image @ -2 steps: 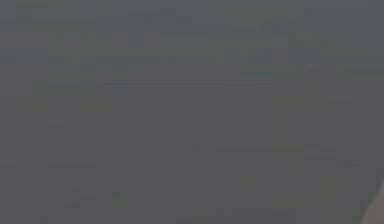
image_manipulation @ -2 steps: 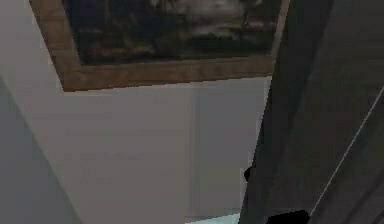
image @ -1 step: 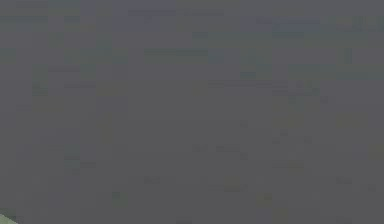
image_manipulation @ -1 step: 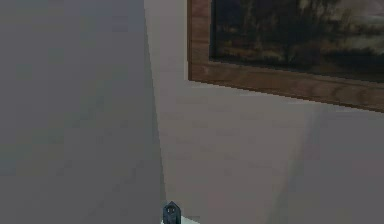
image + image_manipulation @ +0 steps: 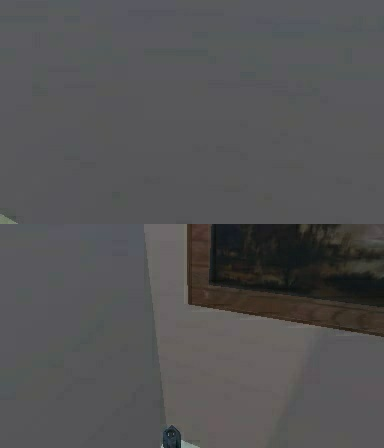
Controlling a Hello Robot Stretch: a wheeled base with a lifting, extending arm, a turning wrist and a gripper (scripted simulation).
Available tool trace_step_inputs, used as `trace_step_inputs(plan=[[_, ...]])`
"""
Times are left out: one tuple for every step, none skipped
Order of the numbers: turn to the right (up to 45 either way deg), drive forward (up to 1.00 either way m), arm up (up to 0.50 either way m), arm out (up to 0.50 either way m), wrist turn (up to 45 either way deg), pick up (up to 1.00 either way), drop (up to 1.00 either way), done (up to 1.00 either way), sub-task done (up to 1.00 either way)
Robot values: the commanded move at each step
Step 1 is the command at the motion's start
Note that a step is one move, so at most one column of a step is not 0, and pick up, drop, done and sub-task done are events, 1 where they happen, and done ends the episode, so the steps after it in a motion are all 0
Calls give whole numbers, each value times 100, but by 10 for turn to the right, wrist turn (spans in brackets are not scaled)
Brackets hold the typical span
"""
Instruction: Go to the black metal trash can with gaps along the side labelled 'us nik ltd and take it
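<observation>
Grey wall [image 5: 80, 324], framed painting [image 5: 290, 264], possibly the tool [image 5: 171, 436] at bottom edge

Framed picture [image 5: 290, 269] high on the wall [image 5: 230, 374] right of the corner [image 5: 155, 324], pincer [image 5: 171, 434] low before it.

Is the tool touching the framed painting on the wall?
Apart. In the arm side view the tool sits at the bottom edge, the framed painting high up, bare wall between them.

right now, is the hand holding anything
Hand: a dark tip at the arm side view's bottom edge; cannot tell whether it holds anything.
</observation>
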Motion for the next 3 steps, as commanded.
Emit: trace_step_inputs(plan=[[0,0,0,42,0,0,0,0,0],[0,0,0,0,450,0,0,0,0],[0,0,0,0,450,0,0,0,0]])
